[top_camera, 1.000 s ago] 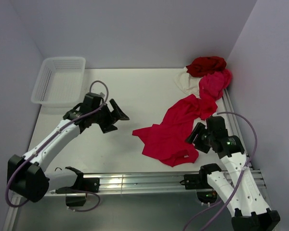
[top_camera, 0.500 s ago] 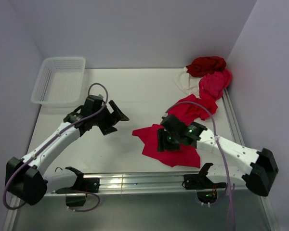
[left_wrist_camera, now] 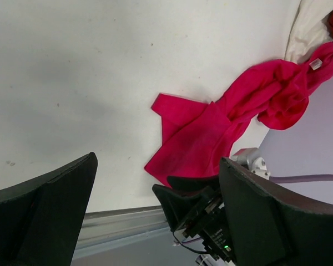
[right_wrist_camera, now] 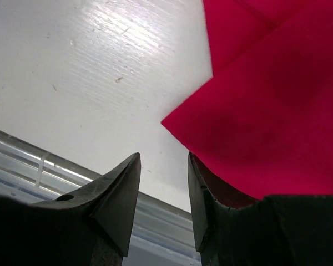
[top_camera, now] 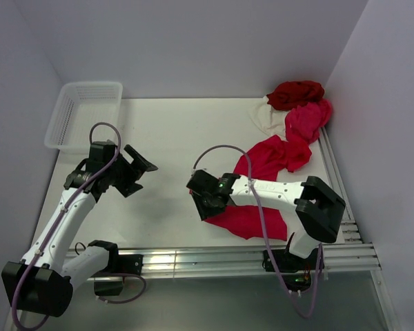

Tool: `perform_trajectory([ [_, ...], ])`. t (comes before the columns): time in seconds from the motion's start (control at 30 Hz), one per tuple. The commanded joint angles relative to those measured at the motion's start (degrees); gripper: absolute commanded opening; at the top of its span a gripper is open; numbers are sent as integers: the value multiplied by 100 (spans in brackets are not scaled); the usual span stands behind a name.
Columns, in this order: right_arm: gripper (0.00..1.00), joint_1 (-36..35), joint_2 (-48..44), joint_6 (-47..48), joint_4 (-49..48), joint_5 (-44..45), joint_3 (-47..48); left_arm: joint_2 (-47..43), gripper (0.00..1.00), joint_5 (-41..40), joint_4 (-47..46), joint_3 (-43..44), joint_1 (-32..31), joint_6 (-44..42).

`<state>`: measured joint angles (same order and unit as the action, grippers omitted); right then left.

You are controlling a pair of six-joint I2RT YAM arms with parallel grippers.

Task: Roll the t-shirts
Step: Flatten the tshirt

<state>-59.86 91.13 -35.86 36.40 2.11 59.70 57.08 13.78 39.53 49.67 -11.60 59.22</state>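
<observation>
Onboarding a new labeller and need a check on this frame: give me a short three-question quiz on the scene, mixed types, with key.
1. True or false: the left hand stands open, touching no cloth.
2. In the top view, the right hand sits at which edge of the crimson t-shirt? A left, B right, C far.
3. Name the colours of the t-shirts heaped in the far right corner.
Key: 1 true. 2 A. 3 dark red, pink, cream.
</observation>
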Motion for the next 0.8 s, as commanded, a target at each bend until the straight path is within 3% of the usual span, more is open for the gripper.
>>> perform_trajectory([
  [0.0,47,-175,220,140,-212,167,367,-118,96,151,116,7,52,-139],
  [0.5,41,-316,1108,-343,-90,808,385,-21,96,195,213,78,96,-297],
  [0.57,28,-316,1073,-396,-81,870,332,-4,96,204,222,104,96,-323],
  [0.6,12,-316,1047,-413,-63,940,279,-4,96,213,231,130,96,-350],
  [0.63,3,-316,934,-466,-63,958,261,14,96,213,257,148,96,-359],
  [0.77,0,-299,144,-580,112,1142,331,49,96,431,126,157,96,-472],
])
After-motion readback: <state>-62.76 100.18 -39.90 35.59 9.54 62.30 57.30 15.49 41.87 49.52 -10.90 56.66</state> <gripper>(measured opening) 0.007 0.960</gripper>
